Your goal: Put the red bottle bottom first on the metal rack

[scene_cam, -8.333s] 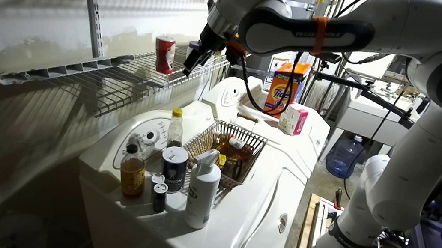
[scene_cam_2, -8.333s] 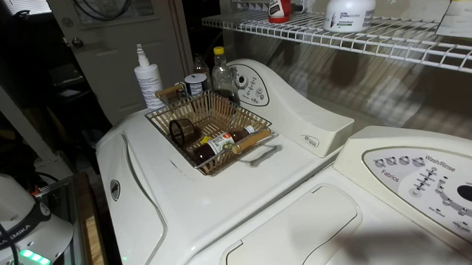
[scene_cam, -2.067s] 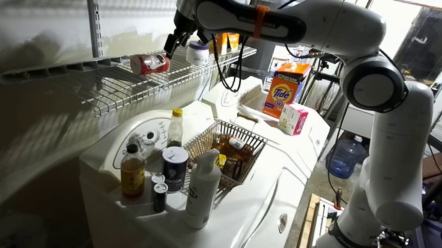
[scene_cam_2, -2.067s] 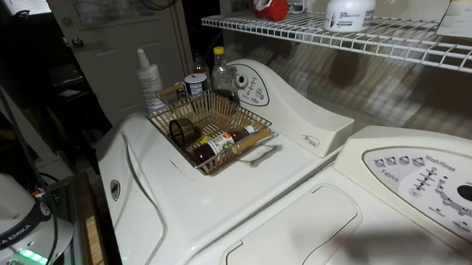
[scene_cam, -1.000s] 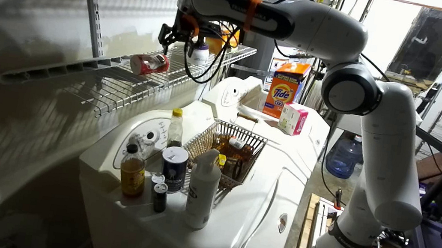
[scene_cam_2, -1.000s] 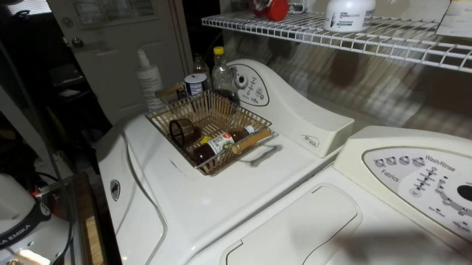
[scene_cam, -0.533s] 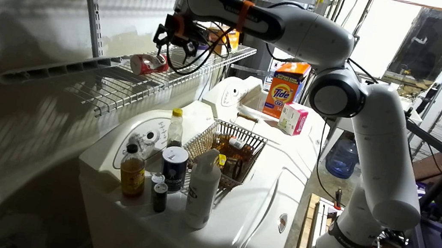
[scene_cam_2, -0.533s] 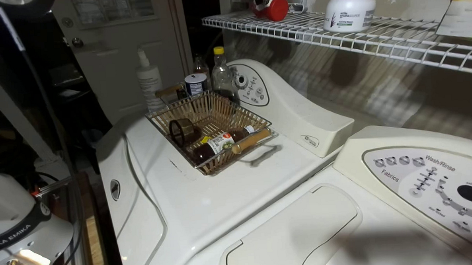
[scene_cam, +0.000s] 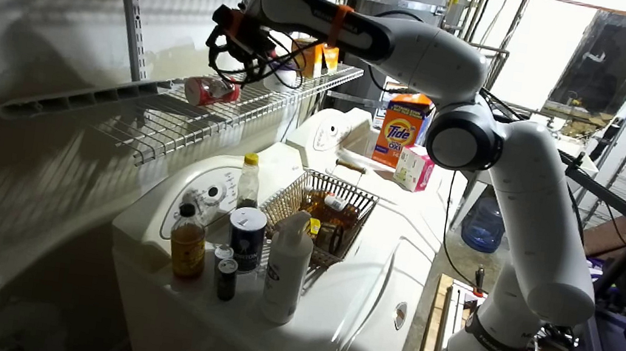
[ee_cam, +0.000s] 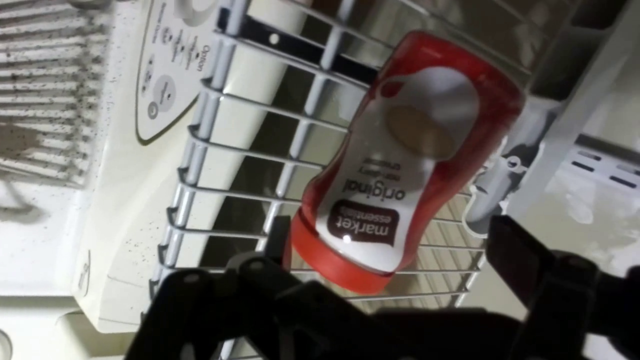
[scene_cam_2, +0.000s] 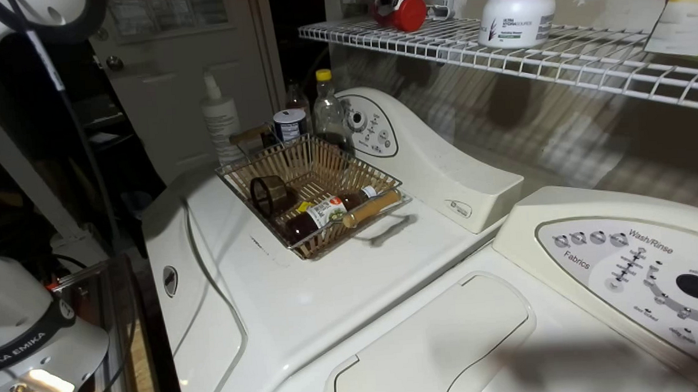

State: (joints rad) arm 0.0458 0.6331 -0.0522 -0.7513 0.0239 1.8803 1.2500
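- Creamer bottle (ee_cam: 410, 155), red with a pale Market Essentials label, lies on its side on the wire rack (scene_cam_2: 467, 58), set askew: its cap (ee_cam: 335, 262) is nearer the rack's front rim, its bottom nearer the rack's wall side.
- The gripper (ee_cam: 392, 247) hangs just above the rack, its fingers (ee_cam: 517, 260) spread wide to either side of the cap end in the wrist view, with nothing held; whether the rim-side finger touches the cap I cannot tell.
- Weight is my guess: powdered creamer in plastic should be light to middling, but how full it is does not show.
- The sleeve shines, so I expect a slick, fairly stiff wall that gives slightly under a squeeze and is hardly fragile.
- Rounded and loose on the rack's wires, it could roll or skid if one finger pushes first.
- Best hold looks to be the slight waist beyond the cap, both fingers closing evenly, leaving the bottom free to swing down onto the rack.
- A HydraSource jar (scene_cam_2: 517, 21) stands farther along the rack, so the turn should avoid it.
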